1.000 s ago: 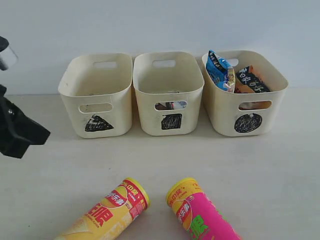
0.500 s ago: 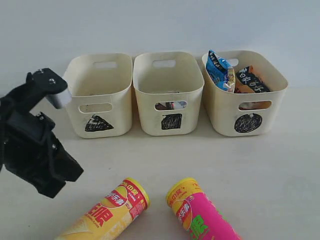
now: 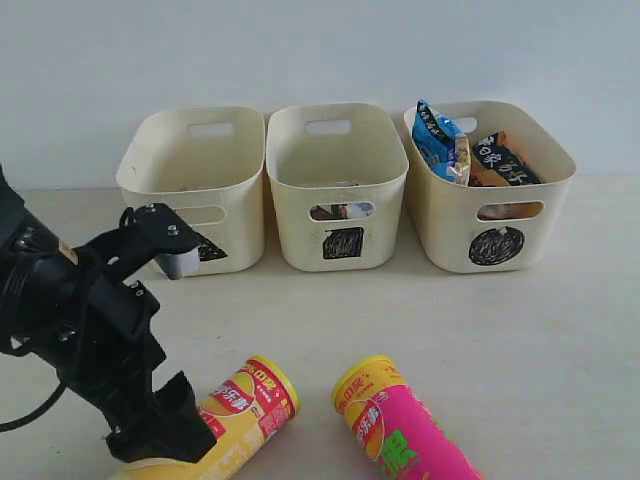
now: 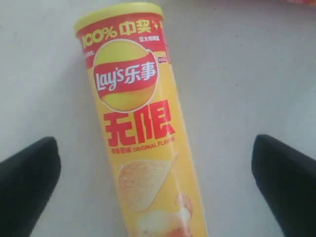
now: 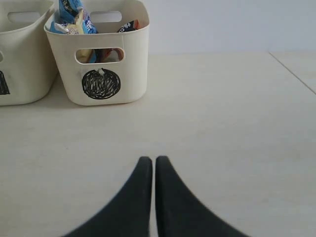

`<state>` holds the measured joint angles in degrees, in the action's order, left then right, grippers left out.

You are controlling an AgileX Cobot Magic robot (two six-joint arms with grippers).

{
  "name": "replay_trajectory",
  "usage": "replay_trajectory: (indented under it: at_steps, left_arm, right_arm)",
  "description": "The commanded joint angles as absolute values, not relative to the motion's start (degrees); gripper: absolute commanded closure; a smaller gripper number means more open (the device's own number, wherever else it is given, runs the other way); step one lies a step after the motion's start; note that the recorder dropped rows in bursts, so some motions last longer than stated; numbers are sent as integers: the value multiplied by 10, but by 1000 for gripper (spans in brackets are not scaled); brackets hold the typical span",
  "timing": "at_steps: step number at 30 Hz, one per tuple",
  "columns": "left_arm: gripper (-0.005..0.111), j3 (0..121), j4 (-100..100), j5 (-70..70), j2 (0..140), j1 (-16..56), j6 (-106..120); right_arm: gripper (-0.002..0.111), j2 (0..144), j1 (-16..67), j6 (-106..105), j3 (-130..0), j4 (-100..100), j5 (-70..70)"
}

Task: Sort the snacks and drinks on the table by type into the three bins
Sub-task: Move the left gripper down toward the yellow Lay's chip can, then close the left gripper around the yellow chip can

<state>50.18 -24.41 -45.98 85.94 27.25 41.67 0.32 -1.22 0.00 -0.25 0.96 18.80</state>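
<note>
The tall yellow-and-red crisp tube (image 4: 140,138) lies flat on the pale worktop (image 4: 237,74). The left fingers (image 4: 29,187) are spread on each side of it, not touching. The right fingers (image 5: 143,197) are pressed together. The round tube may roll away if one finger pushes it first.

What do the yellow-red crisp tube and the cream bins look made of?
Yellow-red crisp tube: likely printed card, smooth with a slight sheen; it is a rigid cylinder with print wrapped round it, and the yellow lid is probably plastic. Cream circle-marked bin: moulded plastic, satin finish, with rounded corners, a thick rim and a clean handle cut-out. The triangle-marked bin and square-marked bin look the same.
</note>
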Motion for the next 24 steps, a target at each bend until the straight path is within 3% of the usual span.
replay_trajectory:
  at_steps: [1,24]
  left_arm:
    - [3,505,-243,-456,887,275,408]
    - [3,505,-164,-358,992,319,360]
  right_arm:
    - [108,0,-11,-4,0,7,185]
    - [108,0,-11,-4,0,7,185]
